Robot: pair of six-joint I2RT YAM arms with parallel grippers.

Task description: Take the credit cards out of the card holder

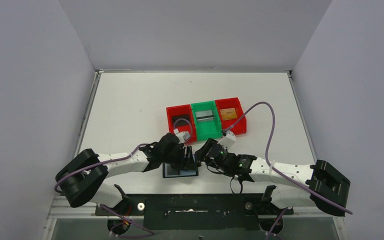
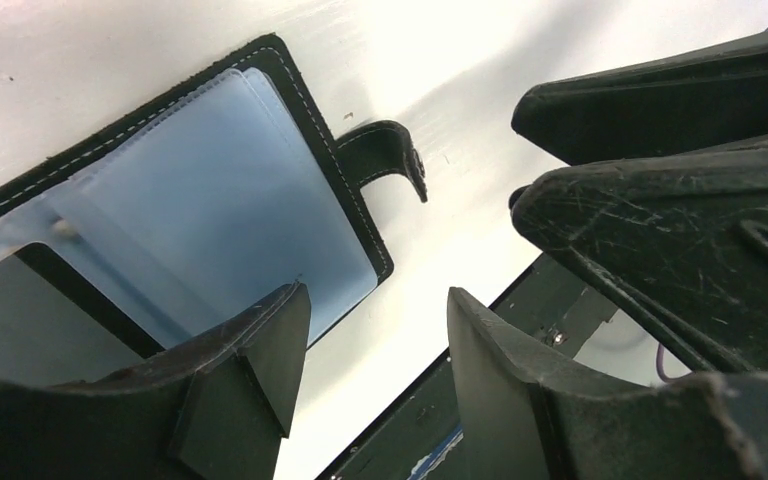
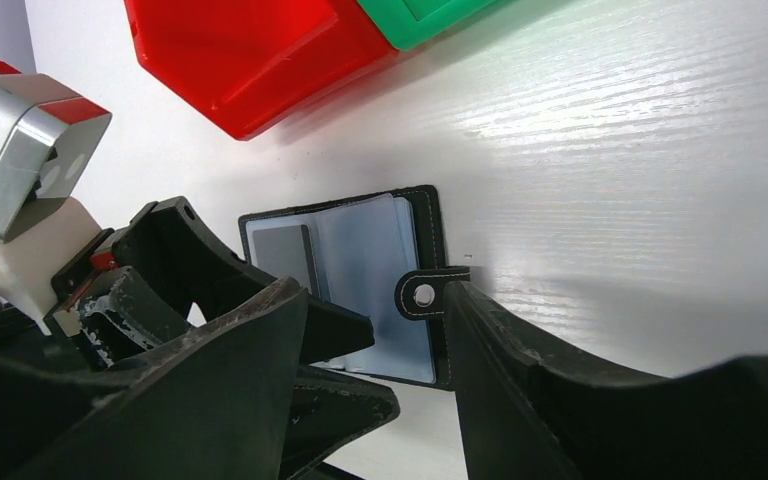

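The card holder (image 1: 172, 172) lies open near the table's front edge, showing bluish-grey pockets (image 2: 230, 190) and its side tab (image 2: 390, 155). It also shows in the right wrist view (image 3: 370, 250), where a grey rectangle (image 3: 285, 255) sits in the left pocket; I cannot tell if it is a card. My left gripper (image 1: 189, 161) is open and empty just over the holder's right edge (image 2: 375, 330). My right gripper (image 1: 200, 156) is open and empty, with the tab (image 3: 422, 295) beside its right finger (image 3: 520, 370). A silver-grey card (image 1: 205, 116) lies in the green bin and a gold card (image 1: 228, 114) in the right red bin.
Three joined bins stand behind the holder: left red (image 1: 172, 111), green (image 1: 207, 131), right red (image 1: 240, 125). The left red bin looks dark inside, partly hidden by the left wrist cable. The two grippers are close together. The table's front edge (image 2: 480, 300) is right by the holder.
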